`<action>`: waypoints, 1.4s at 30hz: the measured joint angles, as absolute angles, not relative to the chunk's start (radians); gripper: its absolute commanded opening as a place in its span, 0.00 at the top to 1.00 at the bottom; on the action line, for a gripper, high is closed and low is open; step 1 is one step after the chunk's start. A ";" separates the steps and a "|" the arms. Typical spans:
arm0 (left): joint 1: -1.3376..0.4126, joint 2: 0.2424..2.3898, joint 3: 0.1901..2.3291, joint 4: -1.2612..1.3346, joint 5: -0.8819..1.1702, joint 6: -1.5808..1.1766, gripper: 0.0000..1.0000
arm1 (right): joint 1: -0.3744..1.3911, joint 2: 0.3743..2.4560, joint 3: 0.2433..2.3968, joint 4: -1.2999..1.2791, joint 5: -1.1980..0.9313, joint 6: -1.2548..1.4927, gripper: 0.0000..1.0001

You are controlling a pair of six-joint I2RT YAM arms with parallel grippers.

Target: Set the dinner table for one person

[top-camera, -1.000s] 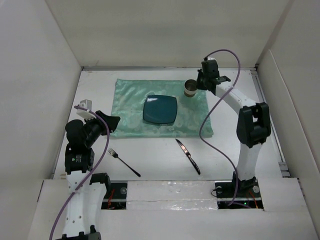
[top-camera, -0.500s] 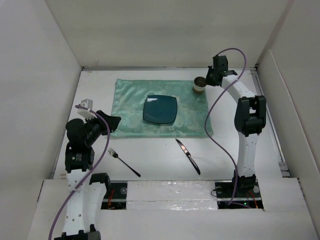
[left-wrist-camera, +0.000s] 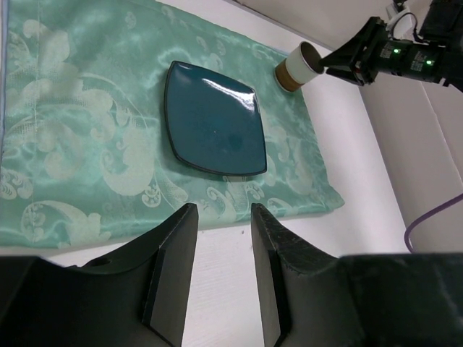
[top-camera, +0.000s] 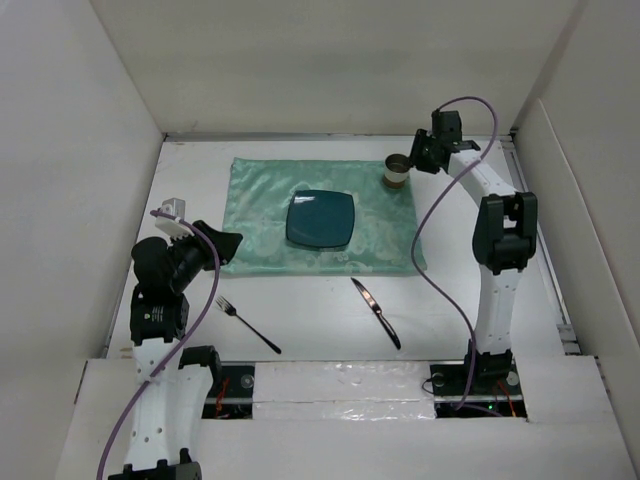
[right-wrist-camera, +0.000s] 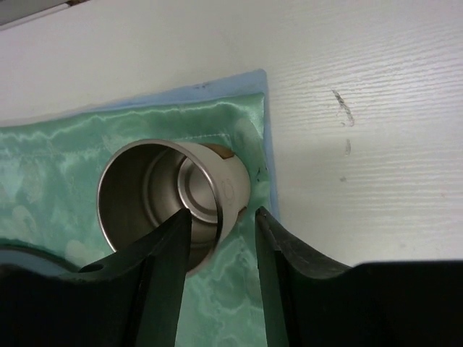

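Straddling cup rim, right gripper parted; contact unclear. Left gripper half-open, empty.

No readable text, label, brand or number anywhere on the dinner table or its things

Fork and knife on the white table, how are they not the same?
The thin fork with the dark handle ends in little prongs; the dark-handled knife ends in one smooth shiny blade. The fork lies left, by the left arm; the knife lies further right. The knife looks broader than the fork. Both lie flat on the bare white table, off the mint-green cloth, slanting the same way.
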State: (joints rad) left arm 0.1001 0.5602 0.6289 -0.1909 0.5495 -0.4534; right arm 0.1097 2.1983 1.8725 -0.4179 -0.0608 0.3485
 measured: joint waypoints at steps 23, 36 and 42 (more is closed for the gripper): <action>0.100 0.552 0.629 -0.168 0.577 -0.454 0.97 | 0.770 0.786 0.522 -0.420 -0.040 0.567 0.65; 0.100 0.538 0.629 -0.162 0.581 -0.454 0.97 | 0.988 1.148 0.585 -0.596 0.136 0.717 0.38; 0.100 0.530 0.629 -0.162 0.583 -0.454 0.97 | 1.038 1.296 0.710 -0.596 0.236 0.719 0.41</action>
State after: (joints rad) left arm 0.1001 0.5304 0.6289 -0.1623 0.5835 -0.4538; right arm 1.0382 1.2964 0.7097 -0.5961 0.2363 0.7193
